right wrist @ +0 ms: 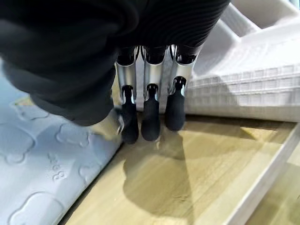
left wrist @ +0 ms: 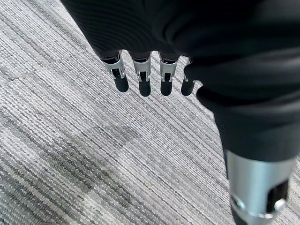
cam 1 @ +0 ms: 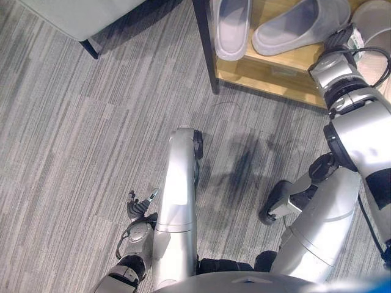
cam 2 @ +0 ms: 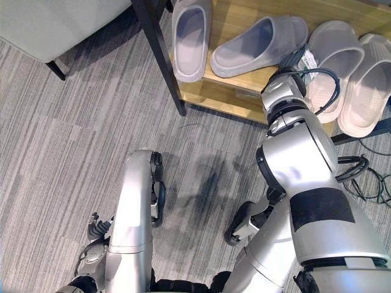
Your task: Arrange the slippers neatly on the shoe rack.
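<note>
The right hand (right wrist: 145, 101) is reaching onto the wooden shelf (cam 2: 244, 79) of the shoe rack, with its fingers (right wrist: 151, 117) partly curled and closing, tips pointing down at the bare wood and holding nothing. In the right wrist view the fingertips are sitting in the gap between two slippers: the blue-grey slipper (right wrist: 42, 164), with its embossed sole facing the camera, is lying just beside the thumb side, and the pale pink slipper (right wrist: 243, 89), with its gridded sole edge showing, is lying just beside the other side. Whether the fingertips are touching either slipper cannot be determined.

In the right eye view the blue-grey slipper (cam 2: 259, 44) is lying tilted across the shelf, heel pointing toward a second blue-grey slipper (cam 2: 190, 36) that is resting near the black rack post (cam 2: 160, 52). Two pale pink slippers (cam 2: 333, 64) (cam 2: 369, 82) are lying side by side, touching, on the robot's right of the wrist.

The left hand (left wrist: 143, 77) is hanging low beside the body over the grey striped carpet (cam 1: 73, 140), fingers straight and spread, holding nothing. A grey upholstered seat (cam 1: 79, 15) on a dark leg is standing on the carpet, well apart from the rack.
</note>
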Available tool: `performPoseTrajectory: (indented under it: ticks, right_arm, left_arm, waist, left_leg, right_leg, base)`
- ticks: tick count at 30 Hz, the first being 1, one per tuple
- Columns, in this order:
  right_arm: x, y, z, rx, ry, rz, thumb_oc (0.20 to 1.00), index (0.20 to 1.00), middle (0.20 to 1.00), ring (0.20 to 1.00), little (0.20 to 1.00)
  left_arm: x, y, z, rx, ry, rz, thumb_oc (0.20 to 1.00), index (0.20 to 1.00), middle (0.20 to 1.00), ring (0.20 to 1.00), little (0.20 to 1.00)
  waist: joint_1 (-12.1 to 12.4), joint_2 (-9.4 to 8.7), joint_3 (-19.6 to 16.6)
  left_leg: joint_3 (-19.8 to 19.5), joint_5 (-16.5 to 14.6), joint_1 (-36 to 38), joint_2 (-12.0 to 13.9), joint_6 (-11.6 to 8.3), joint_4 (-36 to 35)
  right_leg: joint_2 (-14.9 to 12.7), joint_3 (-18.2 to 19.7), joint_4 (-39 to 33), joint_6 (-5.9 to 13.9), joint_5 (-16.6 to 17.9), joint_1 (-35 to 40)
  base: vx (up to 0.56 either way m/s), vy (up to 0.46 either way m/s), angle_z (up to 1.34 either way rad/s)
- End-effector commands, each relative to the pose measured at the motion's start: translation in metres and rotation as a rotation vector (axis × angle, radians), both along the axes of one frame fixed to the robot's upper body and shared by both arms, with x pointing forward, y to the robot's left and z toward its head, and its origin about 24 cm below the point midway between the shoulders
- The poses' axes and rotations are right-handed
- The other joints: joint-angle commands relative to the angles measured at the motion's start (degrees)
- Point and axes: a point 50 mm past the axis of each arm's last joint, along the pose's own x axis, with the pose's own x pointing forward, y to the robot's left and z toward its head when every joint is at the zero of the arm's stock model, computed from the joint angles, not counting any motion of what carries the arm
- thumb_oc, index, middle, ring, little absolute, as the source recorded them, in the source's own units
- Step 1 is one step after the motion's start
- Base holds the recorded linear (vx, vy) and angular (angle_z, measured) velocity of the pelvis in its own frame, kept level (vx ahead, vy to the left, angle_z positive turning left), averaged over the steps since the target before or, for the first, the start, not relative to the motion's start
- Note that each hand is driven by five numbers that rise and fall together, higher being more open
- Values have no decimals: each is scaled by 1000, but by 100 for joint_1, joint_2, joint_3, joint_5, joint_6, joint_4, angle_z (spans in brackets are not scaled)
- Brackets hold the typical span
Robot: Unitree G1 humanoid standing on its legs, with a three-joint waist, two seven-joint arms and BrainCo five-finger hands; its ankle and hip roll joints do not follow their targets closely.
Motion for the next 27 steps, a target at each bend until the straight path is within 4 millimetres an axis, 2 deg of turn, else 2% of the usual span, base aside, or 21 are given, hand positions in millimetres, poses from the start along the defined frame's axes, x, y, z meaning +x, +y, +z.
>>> performPoseTrajectory:
  ticks: [1, 2, 3, 4, 7, 11, 17, 22, 24, 27]
  right_arm:
    - [-4, -5, 12, -54, -16, -35, 200, 200, 200, 200, 200]
    - [-3, -3, 12, -40, -25, -27, 272, 272, 272, 272, 272]
    - [-3, 0, 15, -28, -55, -20, 743, 743, 743, 743, 743]
    - [-3, 1, 16, -22, -80, -23, 1000, 1000, 1000, 1000, 1000]
    - [-2, 18, 33, 7, -259, -7, 1000, 1000, 1000, 1000, 1000]
    - [-2, 40, 45, -60, -369, 15, 1000, 1000, 1000, 1000, 1000]
    - [-4, 39, 57, -84, -377, 29, 1000, 1000, 1000, 1000, 1000]
    - [-1, 31, 53, 21, -341, 89, 1000, 1000, 1000, 1000, 1000]
    - [-2, 39, 63, -6, -401, 130, 1000, 1000, 1000, 1000, 1000]
    - [-2, 39, 65, -12, -416, 148, 1000, 1000, 1000, 1000, 1000]
  left_arm:
    - [0, 8, 7, 70, -14, -28, 1000, 1000, 1000, 1000, 1000]
    - [1, 7, 7, 70, -13, -29, 1000, 1000, 1000, 1000, 1000]
    - [3, 8, 8, 75, -14, -33, 1000, 1000, 1000, 1000, 1000]
    - [2, 8, 7, 80, -10, -32, 1000, 1000, 1000, 1000, 1000]
    - [1, 6, 6, 68, -13, -2, 1000, 1000, 1000, 1000, 1000]
    - [7, 2, 8, 57, -22, 0, 1000, 1000, 1000, 1000, 1000]
    - [9, -1, 8, 53, -27, -22, 1000, 1000, 1000, 1000, 1000]
    - [9, 3, 8, 72, -19, -40, 1000, 1000, 1000, 1000, 1000]
    - [5, 6, 7, 82, -15, -38, 1000, 1000, 1000, 1000, 1000]
    - [5, 7, 7, 95, -13, -52, 1000, 1000, 1000, 1000, 1000]
  waist:
    - [240, 94, -145]
    - [238, 92, -145]
    - [228, 84, -145]
    - [223, 77, -145]
    - [152, 13, -145]
    - [14, -57, -145]
    - [15, -53, -145]
    - [81, -85, -145]
    - [133, -123, -145]
    - [143, -148, -145]
  left_leg:
    - [-597, -230, 14, 182, -401, -503]
    - [-603, -245, 14, 172, -397, -489]
    - [-598, -244, 14, 171, -407, -482]
    - [-591, -256, 14, 174, -405, -480]
    - [-619, -276, 14, 185, -423, -455]
    - [-642, -315, 14, 203, -471, -415]
    - [-666, -361, 14, 195, -485, -362]
    - [-647, -355, 14, 162, -487, -376]
    - [-612, -352, 14, 159, -471, -451]
    - [-606, -374, 14, 124, -469, -437]
  right_leg:
    - [-102, 894, -65, 153, 191, 283]
    - [-87, 905, -55, 159, 197, 283]
    - [-95, 899, -59, 148, 183, 283]
    - [-87, 908, -62, 145, 185, 283]
    - [-31, 913, -22, 146, 174, 283]
    - [26, 906, -9, 140, 145, 283]
    - [33, 933, 16, 160, 149, 283]
    - [15, 965, -26, 200, 215, 283]
    - [24, 954, -111, 239, 256, 283]
    - [26, 985, -98, 257, 250, 283]
  base:
    - [0, 0, 0]
    - [0, 0, 0]
    - [0, 0, 0]
    - [0, 0, 0]
    - [0, 0, 0]
    - [3, 17, -6]
    - [1, 3, -1]
    - [6, 3, 0]
    - [33, 30, -1]
    - [15, 11, -2]
